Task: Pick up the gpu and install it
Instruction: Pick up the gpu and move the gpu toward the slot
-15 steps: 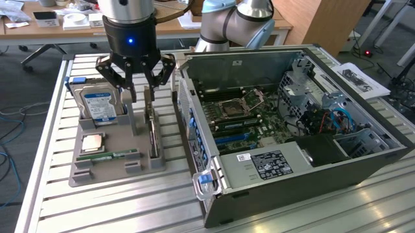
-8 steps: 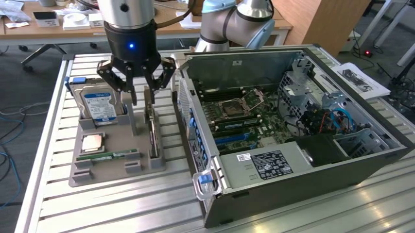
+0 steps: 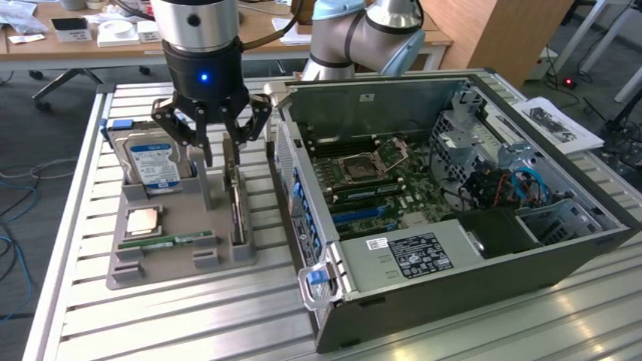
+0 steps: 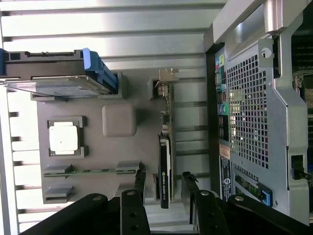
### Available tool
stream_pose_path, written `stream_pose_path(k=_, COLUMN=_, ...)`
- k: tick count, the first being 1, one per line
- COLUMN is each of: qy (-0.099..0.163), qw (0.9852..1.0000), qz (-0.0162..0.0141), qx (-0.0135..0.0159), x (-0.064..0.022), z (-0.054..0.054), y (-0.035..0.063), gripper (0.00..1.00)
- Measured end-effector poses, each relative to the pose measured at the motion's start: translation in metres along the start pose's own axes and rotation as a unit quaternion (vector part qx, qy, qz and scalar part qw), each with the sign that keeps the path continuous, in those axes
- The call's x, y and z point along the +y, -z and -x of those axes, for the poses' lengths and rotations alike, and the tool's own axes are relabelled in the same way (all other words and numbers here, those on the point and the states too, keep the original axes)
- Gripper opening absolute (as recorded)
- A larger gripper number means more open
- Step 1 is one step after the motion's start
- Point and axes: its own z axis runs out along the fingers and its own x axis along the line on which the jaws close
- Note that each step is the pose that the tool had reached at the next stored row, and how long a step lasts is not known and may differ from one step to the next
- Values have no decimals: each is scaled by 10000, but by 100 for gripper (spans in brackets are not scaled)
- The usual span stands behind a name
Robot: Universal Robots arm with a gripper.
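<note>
Slatted table, tray with gpu

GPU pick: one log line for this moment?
phase: pre-grasp | gripper: open, straddling gpu | gpu: on edge in gray holder | pc case: open, gpu not installed

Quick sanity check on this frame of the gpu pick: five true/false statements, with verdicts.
1. The gripper is open, one finger on each side of the gpu. True.
2. The gpu is seated on the motherboard. False: it stands on edge in the grey tray.
3. The hard drive lies flat on the table. False: it stands upright in a tray slot.
4. The computer case is open, with the motherboard exposed. True.
5. The gripper holds the memory stick. False: the stick lies in the tray.
</note>
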Motion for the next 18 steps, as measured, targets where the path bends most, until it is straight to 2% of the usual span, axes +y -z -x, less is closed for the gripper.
stream_pose_path(k=18, qy=0, qw=10000, qz=0, qx=-1, x=3, z=41, y=-6, gripper=43)
